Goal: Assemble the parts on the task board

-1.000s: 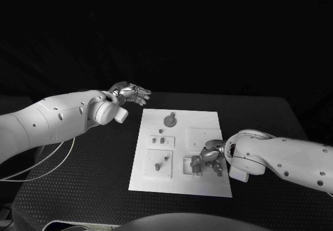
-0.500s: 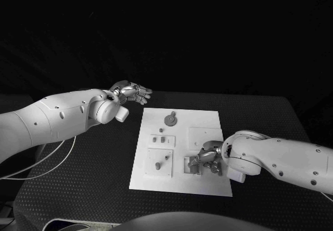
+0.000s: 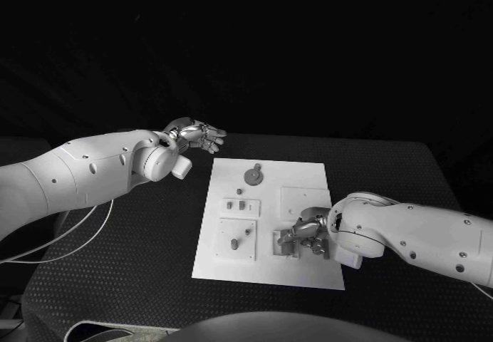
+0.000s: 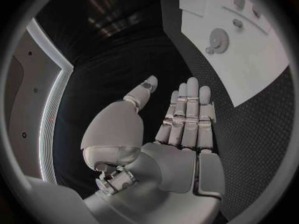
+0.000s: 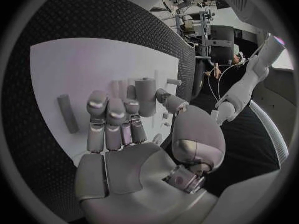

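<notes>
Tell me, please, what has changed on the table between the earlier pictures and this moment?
The right hand has eased slightly down and to the left over the task board's near right block, with nothing visibly picked up or let go. The left hand stays open above the table beyond the board's far left corner, and the parts on the board lie as they did.

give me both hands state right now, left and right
Left hand: open, fingers straight, holding nothing, off the task board.
Right hand: over the board at a grey part; grip cannot be told.
</notes>
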